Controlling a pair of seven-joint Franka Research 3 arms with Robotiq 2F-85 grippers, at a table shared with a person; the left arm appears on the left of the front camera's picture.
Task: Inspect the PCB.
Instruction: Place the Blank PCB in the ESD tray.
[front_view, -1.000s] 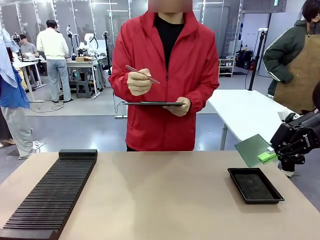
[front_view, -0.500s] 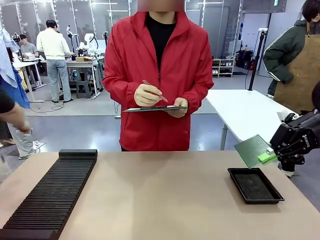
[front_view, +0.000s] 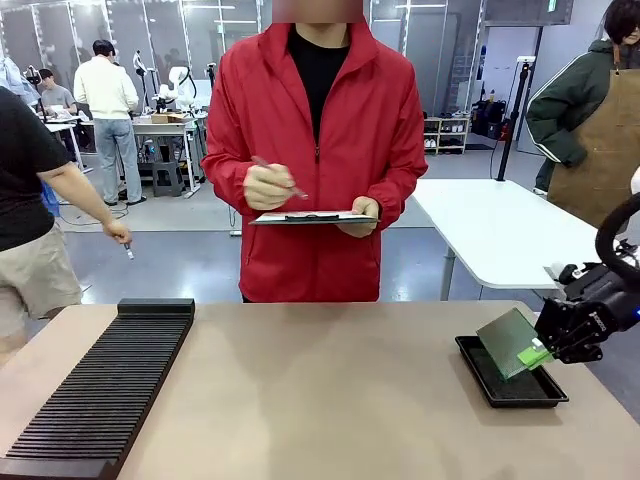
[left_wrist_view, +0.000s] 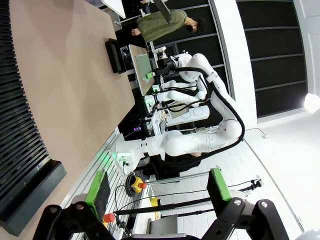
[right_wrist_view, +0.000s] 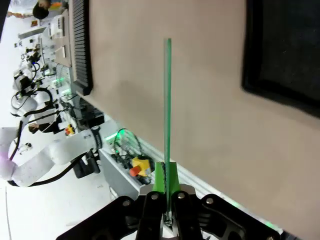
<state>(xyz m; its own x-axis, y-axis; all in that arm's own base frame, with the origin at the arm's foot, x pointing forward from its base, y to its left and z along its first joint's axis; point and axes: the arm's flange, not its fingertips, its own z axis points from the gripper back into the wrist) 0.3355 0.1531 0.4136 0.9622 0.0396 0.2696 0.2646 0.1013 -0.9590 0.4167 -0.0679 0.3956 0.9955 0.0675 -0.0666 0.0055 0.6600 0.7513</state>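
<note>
The PCB (front_view: 508, 340) is a thin dull-green board, tilted, with its lower edge over the black tray (front_view: 522, 390) at the table's right. My right gripper (front_view: 537, 353) is shut on the board's right corner. From the right wrist the PCB (right_wrist_view: 167, 100) appears edge-on as a thin green line rising from the closed right gripper (right_wrist_view: 165, 186), with the tray (right_wrist_view: 285, 50) off to the upper right. My left gripper (left_wrist_view: 158, 192) stands open with nothing between its green pads (left_wrist_view: 216, 184). Far off in that view are the PCB (left_wrist_view: 141, 75) and the tray (left_wrist_view: 114, 55).
A long black slotted rack (front_view: 100, 390) lies along the table's left side. Across the table stands a person in a red jacket with a tablet (front_view: 312, 217) and a stylus. A passer-by in a black shirt is at the far left, beyond the table.
My right gripper has carried the PCB down, from above the tray's far edge to just over the tray. A passer-by has walked in at the left.
</note>
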